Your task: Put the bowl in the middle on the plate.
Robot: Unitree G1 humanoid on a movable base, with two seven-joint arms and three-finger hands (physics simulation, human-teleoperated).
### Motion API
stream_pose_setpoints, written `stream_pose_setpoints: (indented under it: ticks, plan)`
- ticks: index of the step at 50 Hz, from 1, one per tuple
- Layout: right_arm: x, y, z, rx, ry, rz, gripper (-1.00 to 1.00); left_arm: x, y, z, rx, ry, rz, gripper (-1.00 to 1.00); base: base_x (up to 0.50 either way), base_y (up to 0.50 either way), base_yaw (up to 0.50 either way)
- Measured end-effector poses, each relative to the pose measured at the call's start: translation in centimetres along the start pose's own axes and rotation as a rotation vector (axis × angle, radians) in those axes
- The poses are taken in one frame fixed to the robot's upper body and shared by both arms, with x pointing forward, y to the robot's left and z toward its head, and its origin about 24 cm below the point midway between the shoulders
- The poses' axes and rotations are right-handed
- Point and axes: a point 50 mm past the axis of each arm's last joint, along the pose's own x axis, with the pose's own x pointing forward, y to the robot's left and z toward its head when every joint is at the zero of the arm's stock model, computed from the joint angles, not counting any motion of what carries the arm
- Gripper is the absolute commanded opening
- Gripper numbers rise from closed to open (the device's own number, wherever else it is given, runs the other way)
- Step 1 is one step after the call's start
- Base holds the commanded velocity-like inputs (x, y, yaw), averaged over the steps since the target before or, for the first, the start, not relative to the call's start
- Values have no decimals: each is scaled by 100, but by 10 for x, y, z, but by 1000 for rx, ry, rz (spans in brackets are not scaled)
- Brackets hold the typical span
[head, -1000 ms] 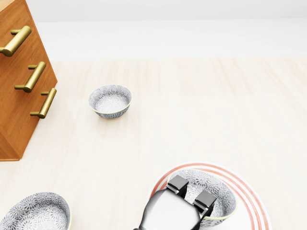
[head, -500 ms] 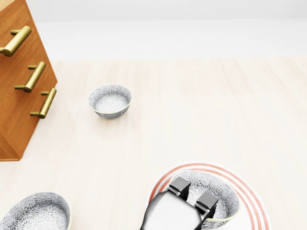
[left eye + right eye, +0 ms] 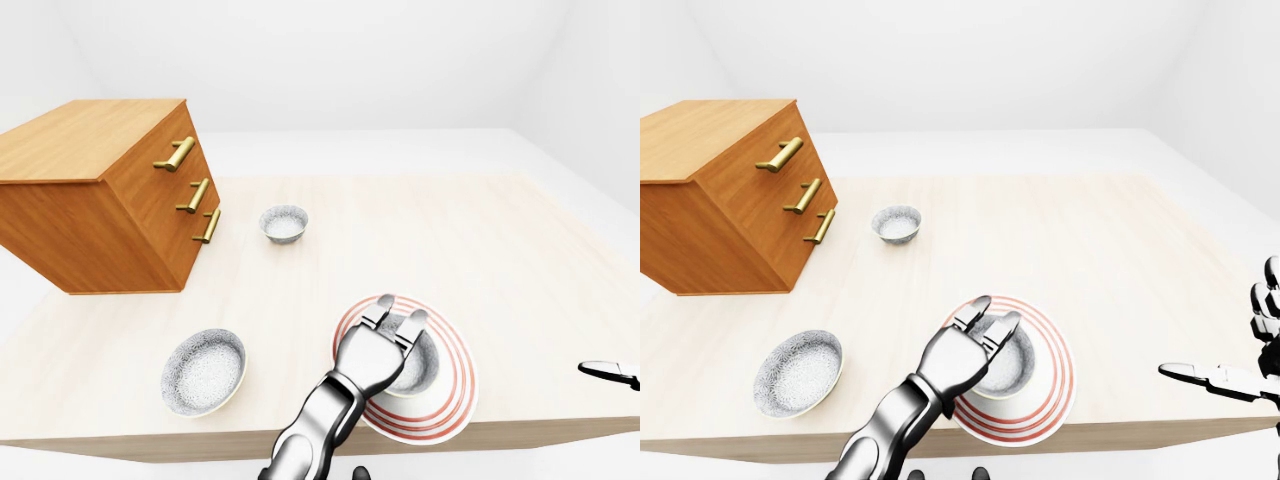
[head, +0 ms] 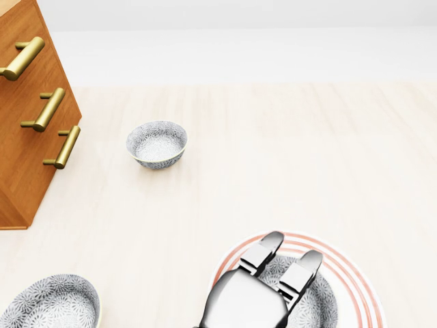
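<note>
The pale wooden desk (image 3: 520,260) fills most of each view, its near edge running along the bottom of the eye views. A wooden drawer chest (image 3: 100,195) with three brass handles stands at the upper left of the left-eye view.

The plate (image 3: 1052,385), white with red rings, lies at the lower centre of the right-eye view, close to the desk's near edge. A patterned grey bowl (image 3: 1008,370) sits inside the plate's rings, upright, resting on the plate.

The left hand (image 3: 385,335) reaches up from the bottom edge of the left-eye view on a silver arm and lies over the near left part of that bowl. Its fingers (image 4: 270,244) are stretched out straight and spread above the bowl's rim, not closed round it; whether they touch the bowl cannot be told.

A second patterned bowl (image 3: 203,371) of like size sits at the lower left of the left-eye view, well apart from the plate. A third, far bowl (image 3: 284,223) stands just right of the chest's lowest handle.

The right hand (image 3: 1268,330) shows only at the right edge of the two eye views, off the desk; whether its fingers are wide or closed cannot be told.
</note>
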Motion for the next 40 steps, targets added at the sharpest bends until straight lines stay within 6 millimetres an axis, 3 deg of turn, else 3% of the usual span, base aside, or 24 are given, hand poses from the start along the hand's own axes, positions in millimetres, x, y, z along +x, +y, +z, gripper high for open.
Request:
stream_pose_setpoints:
  ticks: [40]
  plan:
    - [-1, 2, -2, -1, 12, 8, 100, -1, 11, -14, -43, 32, -23, 100, 0, 0, 0]
